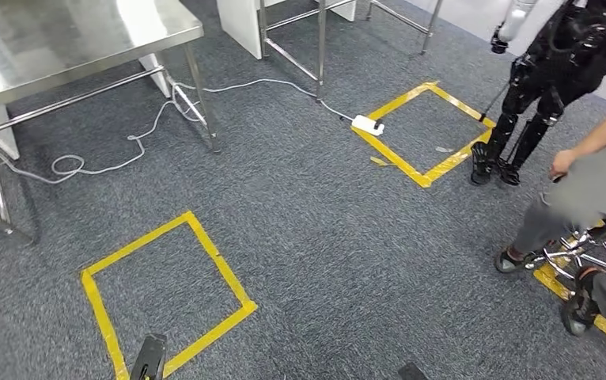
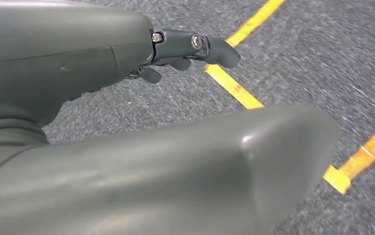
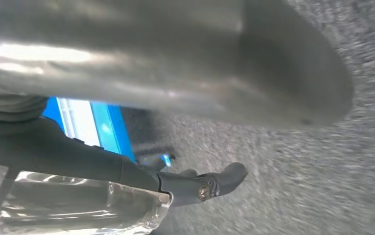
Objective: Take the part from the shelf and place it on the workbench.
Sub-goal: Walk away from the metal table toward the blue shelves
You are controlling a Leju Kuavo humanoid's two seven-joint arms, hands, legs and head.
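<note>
Clear, crinkled wrapping covers part of my right hand point(image 3: 127, 171), low at my side. My dark fingers point(image 3: 210, 183) reach out past it and seem to hold nothing, though the thick thumb hides much of the hand. A blue and white piece point(image 3: 95, 127) shows between thumb and fingers; I cannot tell what it is. Under the hand is blurred grey carpet.

My left hand point(image 2: 175, 98) hangs over the carpet point(image 1: 323, 237) with nothing in it. Its fingers point(image 2: 185, 46) are lightly bent and stand apart from the thumb, bare floor showing between them. Its dark tip comes up at the bottom of the head view, over the near edge of a yellow tape square point(image 1: 221, 261).

Beyond that square, a pale cable point(image 1: 138, 142) loops across the carpet and runs under a steel table point(image 1: 78, 36) on my left. It leads on to a white power strip point(image 1: 368, 124), which lies on the corner of a second tape square point(image 1: 399, 158) farther off.

To my right a person point(image 1: 585, 190) sits on a wheeled stool point(image 1: 581, 253), one hand at the knee. Just past the far square stands another robot point(image 1: 549, 87) on black legs.
</note>
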